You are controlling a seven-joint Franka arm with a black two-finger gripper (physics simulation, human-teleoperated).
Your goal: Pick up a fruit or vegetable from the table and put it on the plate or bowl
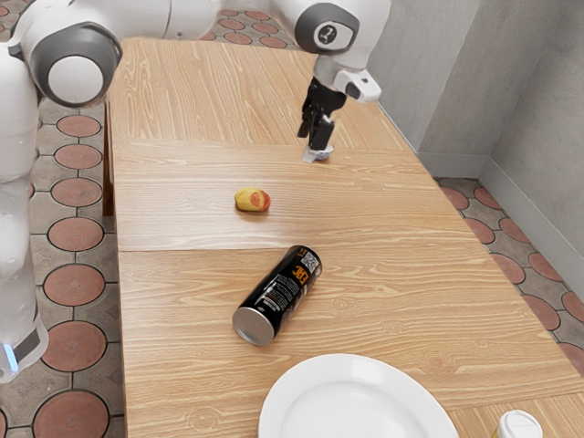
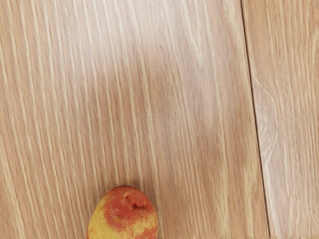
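Plate (image 1: 365,401), plain white, sits at the near edge of the desk (image 1: 438,274), so that's the drop spot. Next back is a black can (image 1: 276,294) lying on its side, roughly between plate and fruit, so I'd guess the carry has to clear it. Then the yellow-and-red fruit (image 1: 253,199) itself, alone on the wood mid-desk, well apart from the can. It's kinda peach-looking, yellow with a red blush and a small dimple, its longer side running across the exterior view. Farthest back the gripper (image 1: 318,153) hangs low over the desk holding nothing, and honestly I can't tell if the fingers are open or closed. Key bit: the fruit lies toward the exterior view's left of it and nearer the camera, and the wrist view catches it (image 2: 123,214) just at the edge, so the hand isn't over it yet.
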